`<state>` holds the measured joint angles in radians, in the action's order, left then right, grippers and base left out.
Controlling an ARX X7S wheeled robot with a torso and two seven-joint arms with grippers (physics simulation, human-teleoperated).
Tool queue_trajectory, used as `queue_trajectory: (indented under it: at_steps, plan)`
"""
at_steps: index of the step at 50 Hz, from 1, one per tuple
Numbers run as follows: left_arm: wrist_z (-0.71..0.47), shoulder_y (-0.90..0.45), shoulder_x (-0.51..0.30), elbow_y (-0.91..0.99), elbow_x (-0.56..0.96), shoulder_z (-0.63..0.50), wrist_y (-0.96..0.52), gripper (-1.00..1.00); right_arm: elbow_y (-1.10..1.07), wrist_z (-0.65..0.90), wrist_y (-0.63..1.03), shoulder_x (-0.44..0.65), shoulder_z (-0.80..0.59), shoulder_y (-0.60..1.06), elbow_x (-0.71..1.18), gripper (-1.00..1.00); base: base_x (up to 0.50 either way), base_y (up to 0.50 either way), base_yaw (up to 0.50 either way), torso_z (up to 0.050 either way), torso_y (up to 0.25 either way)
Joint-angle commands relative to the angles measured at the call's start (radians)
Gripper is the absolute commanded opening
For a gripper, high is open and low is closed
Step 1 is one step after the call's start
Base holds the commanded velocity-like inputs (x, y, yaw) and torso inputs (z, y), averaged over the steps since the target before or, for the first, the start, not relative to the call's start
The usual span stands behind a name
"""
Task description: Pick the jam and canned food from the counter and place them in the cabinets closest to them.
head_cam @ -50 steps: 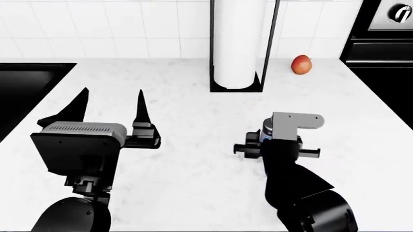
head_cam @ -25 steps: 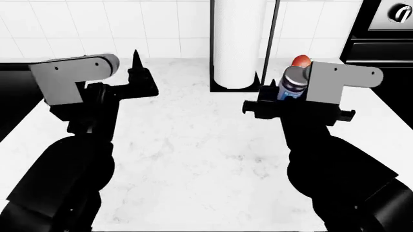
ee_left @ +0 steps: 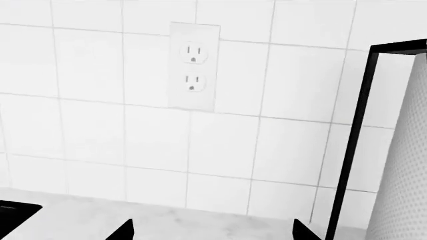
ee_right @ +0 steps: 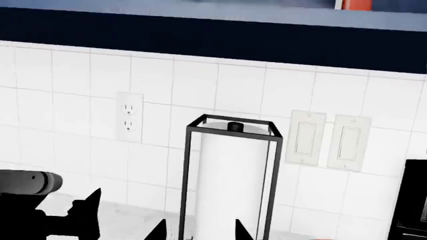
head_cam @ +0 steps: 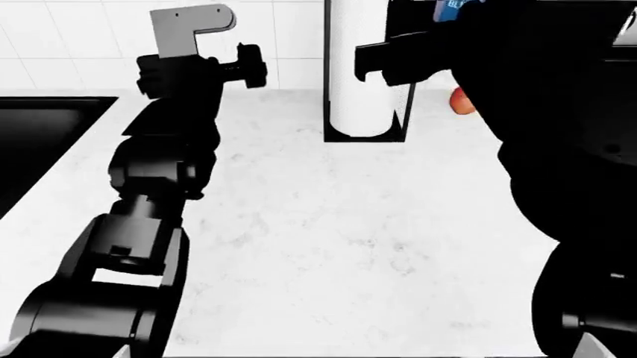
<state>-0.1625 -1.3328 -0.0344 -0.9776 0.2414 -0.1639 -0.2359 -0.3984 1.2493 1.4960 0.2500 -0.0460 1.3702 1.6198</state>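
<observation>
The jam [head_cam: 453, 4] shows only as a sliver of blue label at the top edge of the head view, inside my raised right gripper [head_cam: 383, 60], which is shut on it. In the right wrist view the jar is hidden, and only the right gripper [ee_right: 200, 232] tips frame the paper towel roll. High over the white counter [head_cam: 329, 224], my left gripper [head_cam: 239, 71] faces the tiled wall. The wrist view shows the left gripper [ee_left: 212, 232] open with nothing between its tips. The canned food is out of view.
A paper towel roll in a black wire stand [head_cam: 363, 74] is at the back centre. A red apple [head_cam: 460, 101] lies just right of it. A black sink [head_cam: 40, 142] is at the left. A dark blue cabinet [ee_right: 213, 40] hangs above the tiles.
Both arms have risen from the counter. My right gripper carried the jam from the counter up to the view's top edge. The left gripper rose towards the wall.
</observation>
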Motion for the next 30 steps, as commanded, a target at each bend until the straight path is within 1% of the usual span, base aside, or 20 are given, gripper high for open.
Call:
queue_trajectory:
  at_steps: [1,6,13,17,18,20,25,30]
  plan:
    - [0.057,-0.096,0.030,-0.331,-0.098,0.033,0.139,1.00,0.111,0.139,0.000,0.064,-0.079,0.249,0.226,-1.00,0.00,0.00,0.00,0.000,0.000]
    - [0.075,-0.083,0.032,-0.331,-0.123,0.070,0.158,1.00,0.092,0.034,-0.020,0.058,-0.037,0.271,0.117,-1.00,0.00,0.00,0.00,0.000,0.000]
    - [0.095,-0.044,0.030,-0.331,-0.151,0.120,0.177,1.00,0.061,-0.015,-0.039,0.063,-0.039,0.234,0.071,-1.00,0.00,0.00,0.00,0.000,0.001]
    - [0.111,-0.005,0.029,-0.331,-0.175,0.137,0.198,1.00,0.047,-0.039,-0.047,0.076,-0.038,0.215,0.049,-1.00,0.47,0.00,0.00,0.000,0.000]
    - [0.132,0.003,0.028,-0.331,-0.171,0.151,0.177,1.00,0.047,-0.040,-0.050,0.079,-0.038,0.214,0.050,-1.00,0.50,0.00,0.00,0.000,0.000]
    - [0.133,0.002,0.026,-0.331,-0.171,0.183,0.184,1.00,0.048,-0.038,-0.050,0.084,-0.043,0.214,0.059,-1.00,0.50,0.00,0.00,0.000,0.000]
    - [0.098,-0.027,0.032,-0.331,-0.202,0.168,0.175,1.00,0.052,-0.039,-0.057,0.095,-0.052,0.223,0.063,-1.00,0.50,0.00,0.00,0.000,0.000]
    - [0.091,-0.040,0.033,-0.331,-0.175,0.129,0.165,1.00,0.046,-0.031,-0.067,0.105,-0.057,0.227,0.078,-1.00,0.50,0.00,0.00,0.000,0.002]
